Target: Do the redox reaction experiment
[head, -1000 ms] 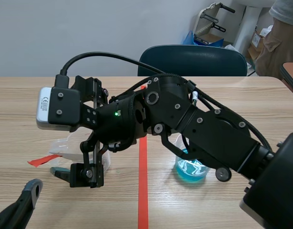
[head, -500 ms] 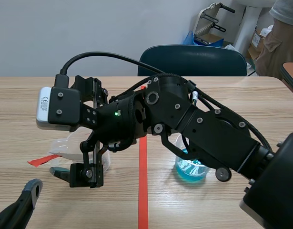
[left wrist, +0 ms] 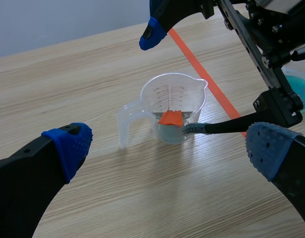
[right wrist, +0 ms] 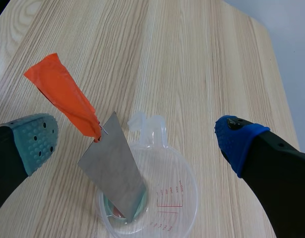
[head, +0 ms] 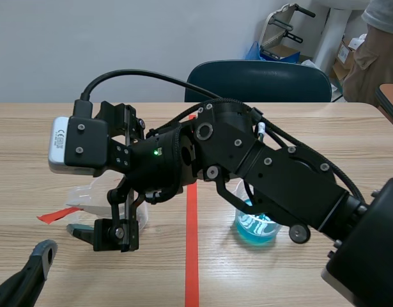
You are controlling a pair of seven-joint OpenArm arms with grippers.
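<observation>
Right gripper (right wrist: 137, 141) spread wide, left gripper (left wrist: 169, 146) too — the metal strip (right wrist: 112, 168) in the cup (head: 84, 194), lower left, looks thin, light, slick; I'd pinch its orange tab (right wrist: 63, 96).

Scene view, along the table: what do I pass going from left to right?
left tool → clear measuring cup → orange-red tape line → beaker of blue liquid
</observation>
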